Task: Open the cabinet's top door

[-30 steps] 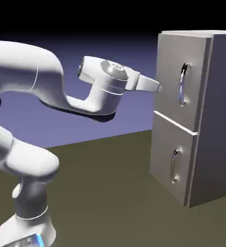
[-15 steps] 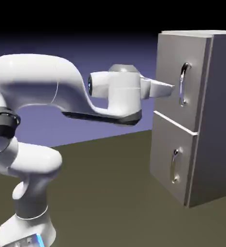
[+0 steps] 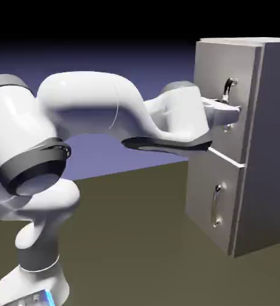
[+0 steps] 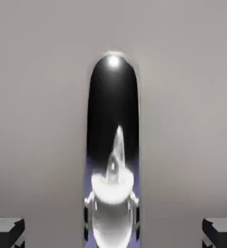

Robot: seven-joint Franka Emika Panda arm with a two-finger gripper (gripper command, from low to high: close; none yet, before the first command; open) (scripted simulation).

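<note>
In the exterior view, the white, rounded Franka arm (image 3: 88,113) rises from its base at the lower left of the frame. It bends across the middle towards the right, with a dark grey joint band showing at the left edge. It stands on a flat, dull olive-brown table (image 3: 136,239).

The white 2-finger gripper (image 3: 229,113) lies level at the right of centre, its tip against the front of the tall grey box-shaped cabinet (image 3: 274,149) that fills the right side. The gripper overlaps the middle of the long curved chrome bar handle (image 3: 228,86). The handle's upper end shows above the gripper and its lower end below.

That handle belongs to the flat grey top door (image 3: 211,72), the upper of 2 panels. The door lies flush with the cabinet front, shut. Below it sits the lower grey door (image 3: 205,191) with its own small chrome handle (image 3: 216,206), well apart from the gripper.

In the hand view, the 2 small grey fingertips (image 4: 6,231) sit in the bottom corners, far apart. The gripper (image 4: 113,232) is therefore spread wide. The chrome handle (image 4: 113,145) stands upright between the fingertips in the middle, touching neither. The plain grey door panel (image 4: 38,97) fills the frame behind it.
</note>
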